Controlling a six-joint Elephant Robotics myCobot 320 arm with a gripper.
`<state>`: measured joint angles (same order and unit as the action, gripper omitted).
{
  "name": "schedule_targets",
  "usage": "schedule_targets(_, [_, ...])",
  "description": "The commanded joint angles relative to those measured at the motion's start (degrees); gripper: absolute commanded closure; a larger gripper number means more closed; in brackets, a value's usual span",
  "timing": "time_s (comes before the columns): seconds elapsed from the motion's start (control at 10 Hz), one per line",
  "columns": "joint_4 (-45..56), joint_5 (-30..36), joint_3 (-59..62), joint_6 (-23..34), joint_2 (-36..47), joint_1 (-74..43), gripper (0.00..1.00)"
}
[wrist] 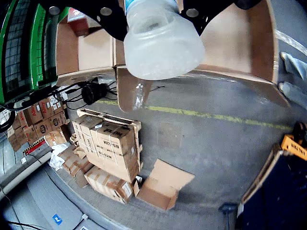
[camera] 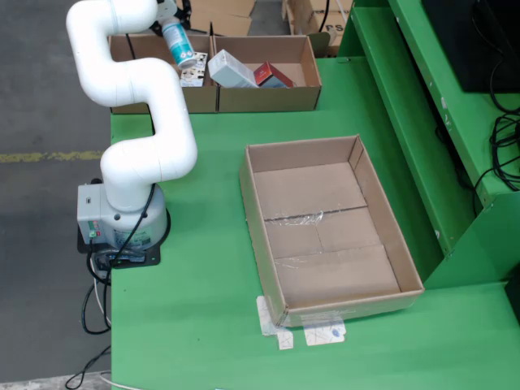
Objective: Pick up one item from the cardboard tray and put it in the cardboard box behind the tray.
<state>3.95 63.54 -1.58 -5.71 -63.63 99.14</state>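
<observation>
Green table, taped paper scraps at its front, stacked cartons on grey floor, possibly palletised

Bright, even light; edges perhaps warped.

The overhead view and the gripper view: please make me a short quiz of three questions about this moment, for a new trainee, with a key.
1. True or false: the cardboard tray in front holds several items.
2. What does the gripper hold? A) a red box B) a bottle with a pale cap C) nothing
3. Fill in: in the overhead view the held bottle hangs above the ____ compartment of the cardboard box.

Key
1. False; it shows only its taped floor.
2. B; the gripper view shows the pale cap pointing at the camera.
3. Left.
</observation>
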Motion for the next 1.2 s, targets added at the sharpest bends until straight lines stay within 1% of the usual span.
schedule_targets(0.0, [-8.8, 1.1, 1.6, 2.6, -0.9, -3.6, 1.00])
schedule_targets(0.2, [-8.8, 1.1, 1.6, 2.6, -0.9, -3.6, 1.00])
schedule_targets(0.3, [-2.9, 5.5, 1.6, 0.3, -0.5, -5.3, 1.00])
schedule_targets(0.4, [-2.9, 5.5, 1.6, 0.3, -0.5, -5.3, 1.00])
schedule_targets(0.5, [3.8, 9.4, 1.6, -2.2, 0.0, -5.7, 1.00])
schedule_targets(1.1, [3.8, 9.4, 1.6, -2.2, 0.0, -5.7, 1.00])
